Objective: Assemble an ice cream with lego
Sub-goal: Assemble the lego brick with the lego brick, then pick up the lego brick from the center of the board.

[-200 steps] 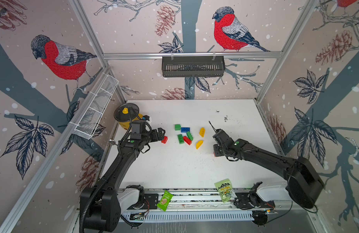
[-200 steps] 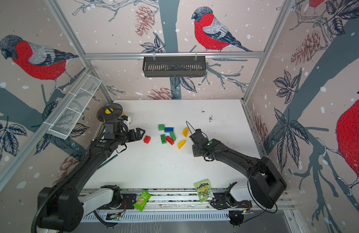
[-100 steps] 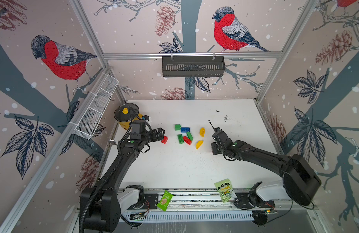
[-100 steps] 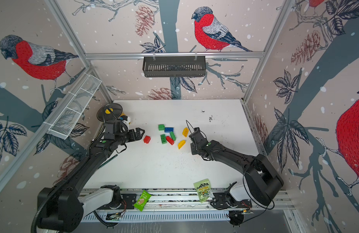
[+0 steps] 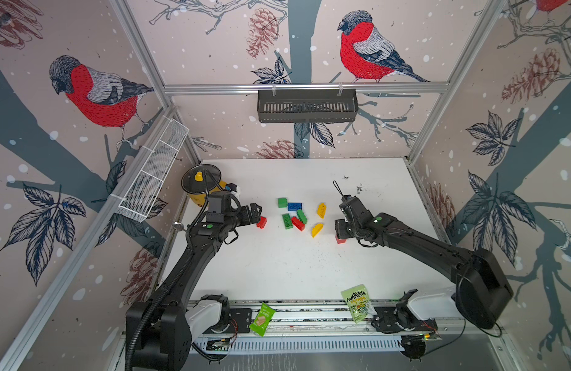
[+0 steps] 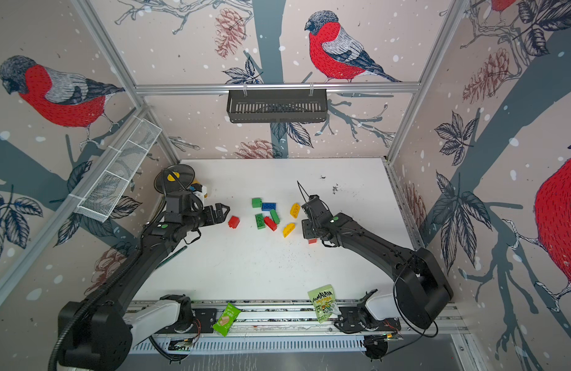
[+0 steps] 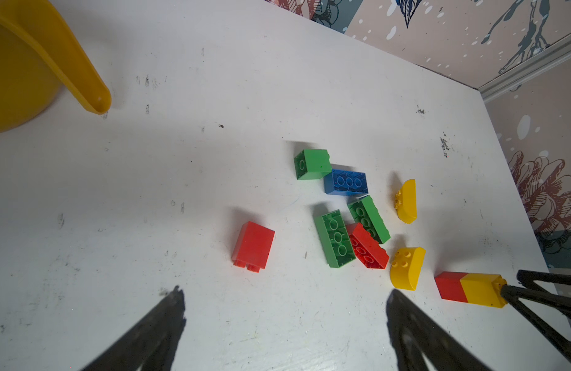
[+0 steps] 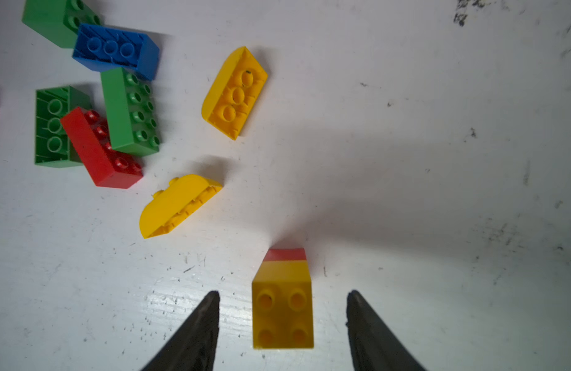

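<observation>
A small stack, a yellow brick pressed onto a red one (image 8: 282,308), rests on the white table. My right gripper (image 8: 283,294) is open, one finger on each side of it with a gap on both. In both top views only the stack's red end (image 5: 340,239) (image 6: 312,241) shows under that gripper (image 5: 340,229). My left gripper (image 7: 285,292) is open just short of a lone red brick (image 7: 253,245) (image 5: 262,222). Between the arms lie loose green (image 5: 287,221), blue (image 5: 295,206) and red (image 5: 298,224) bricks and two yellow half-round ones (image 5: 321,210) (image 5: 316,230).
A yellow pot with a dark lid (image 5: 200,180) stands at the back left, close behind the left wrist. A white wire basket (image 5: 152,180) hangs on the left wall and a black one (image 5: 307,106) on the back wall. Two green snack packets (image 5: 262,319) (image 5: 357,303) lie on the front rail.
My right gripper's jaws have spread apart off the yellow-and-red stack, which now sits free between them. The left arm has not moved.
</observation>
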Robot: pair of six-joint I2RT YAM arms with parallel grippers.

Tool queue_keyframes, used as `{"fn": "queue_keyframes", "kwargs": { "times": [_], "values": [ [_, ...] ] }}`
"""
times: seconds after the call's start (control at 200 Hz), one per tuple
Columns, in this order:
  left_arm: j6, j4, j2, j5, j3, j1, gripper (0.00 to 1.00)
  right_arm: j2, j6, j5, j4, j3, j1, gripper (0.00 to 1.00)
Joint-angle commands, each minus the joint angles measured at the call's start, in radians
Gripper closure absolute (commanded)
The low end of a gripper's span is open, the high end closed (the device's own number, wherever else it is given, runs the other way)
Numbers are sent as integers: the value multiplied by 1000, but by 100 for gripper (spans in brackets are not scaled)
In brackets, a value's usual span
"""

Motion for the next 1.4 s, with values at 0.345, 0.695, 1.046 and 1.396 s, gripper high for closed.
{"fn": "queue_keyframes", "kwargs": {
  "times": [0.345,0.695,1.046,1.396],
  "values": [
    [-65,36,-38,-63,20,14,3,318,-286,-99,29,386,63,47],
    [-95,46,-87,-11,-19,51,3,608,-398,-260,134,547,100,54],
    [-90,47,-71,-5,-28,51,3,712,-441,-285,128,588,126,59],
    [-80,39,-71,-16,-34,51,3,760,-459,-242,79,607,135,57]
  ]
}}
